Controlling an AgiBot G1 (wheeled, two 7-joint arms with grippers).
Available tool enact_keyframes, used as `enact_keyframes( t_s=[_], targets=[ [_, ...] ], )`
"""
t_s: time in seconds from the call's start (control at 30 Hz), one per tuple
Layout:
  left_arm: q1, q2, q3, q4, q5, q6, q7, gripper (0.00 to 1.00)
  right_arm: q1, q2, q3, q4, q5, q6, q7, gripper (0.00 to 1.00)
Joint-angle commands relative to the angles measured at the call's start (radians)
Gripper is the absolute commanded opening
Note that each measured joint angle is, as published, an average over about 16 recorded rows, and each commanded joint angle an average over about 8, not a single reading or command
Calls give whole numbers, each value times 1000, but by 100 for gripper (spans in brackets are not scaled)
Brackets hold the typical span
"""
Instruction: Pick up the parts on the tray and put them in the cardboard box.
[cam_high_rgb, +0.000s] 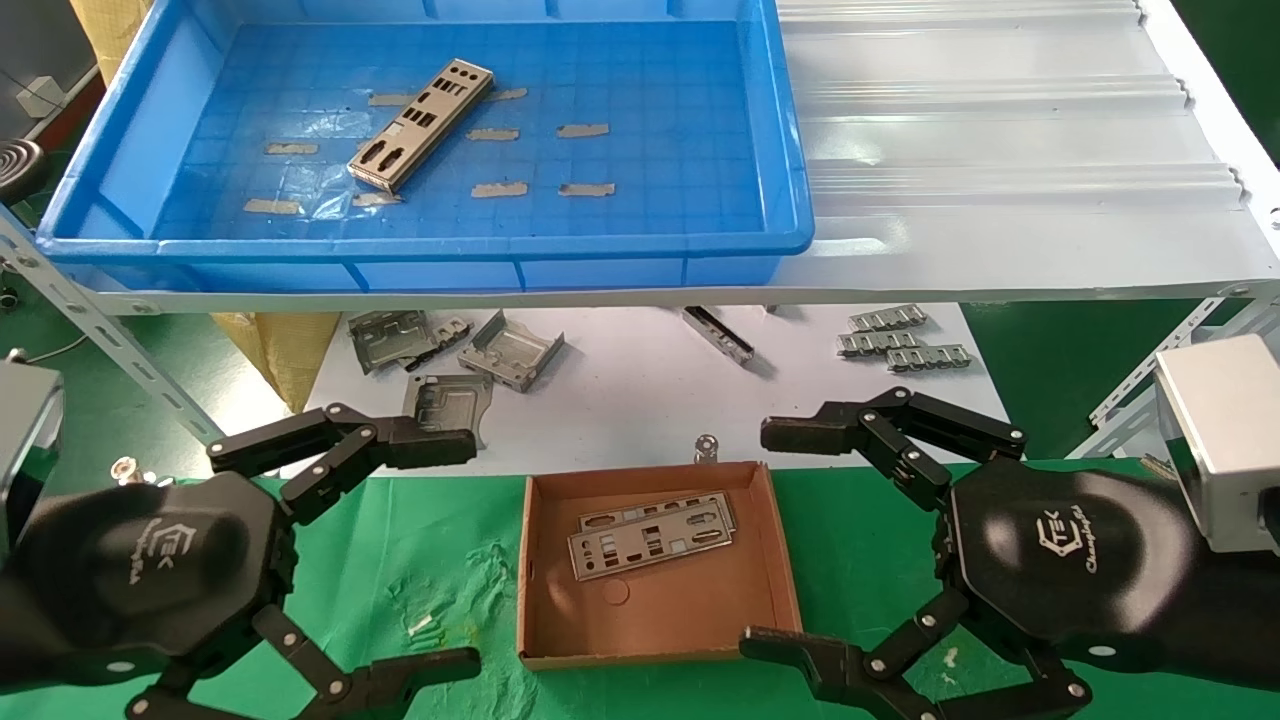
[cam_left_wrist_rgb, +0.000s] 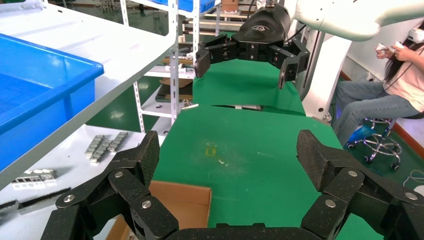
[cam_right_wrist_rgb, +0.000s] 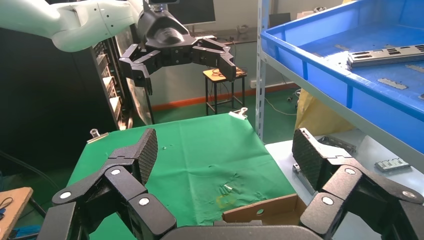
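Note:
One part (cam_high_rgb: 420, 125), a long punched silver plate, lies slanted on the floor of the blue tray (cam_high_rgb: 430, 243) on the upper shelf; the right wrist view shows that part (cam_right_wrist_rgb: 385, 55) too. On the green cloth below, the cardboard box (cam_high_rgb: 528, 560) holds two more plates (cam_high_rgb: 650, 540). My left gripper (cam_high_rgb: 462, 555) hovers open just left of the box, with nothing between its fingers. Just right of the box, my right gripper (cam_high_rgb: 765, 540) is also open with nothing in it. A box corner (cam_left_wrist_rgb: 185, 202) shows below the left gripper (cam_left_wrist_rgb: 229, 150), and a box wall (cam_right_wrist_rgb: 265, 210) below the right gripper (cam_right_wrist_rgb: 226, 147).
A white corrugated sheet (cam_high_rgb: 1000, 150) covers the shelf right of the tray. Folded grey brackets (cam_high_rgb: 450, 350) and ridged strips (cam_high_rgb: 900, 340) lie on the white surface behind the box. Perforated shelf struts (cam_high_rgb: 100, 330) slant down at both sides. A seated person (cam_left_wrist_rgb: 390, 85) is nearby.

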Motion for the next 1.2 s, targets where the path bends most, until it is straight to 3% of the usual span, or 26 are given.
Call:
enact_keyframes(
  t_s=[0.03, 0.5, 0.53, 0.77, 0.8, 1.2],
  targets=[
    [0, 0, 0, 0, 0, 0, 0, 100, 0, 0, 0, 0, 0, 0, 0, 100],
    [0, 0, 0, 0, 0, 0, 0, 100, 0, 0, 0, 0, 0, 0, 0, 100],
    [0, 0, 0, 0, 0, 0, 0, 100, 0, 0, 0, 0, 0, 0, 0, 91],
    [0, 0, 0, 0, 0, 0, 0, 100, 0, 0, 0, 0, 0, 0, 0, 4],
    [0, 0, 0, 0, 0, 0, 0, 100, 0, 0, 0, 0, 0, 0, 0, 0],
    [0, 0, 0, 0, 0, 0, 0, 100, 0, 0, 0, 0, 0, 0, 0, 0]
  ],
)
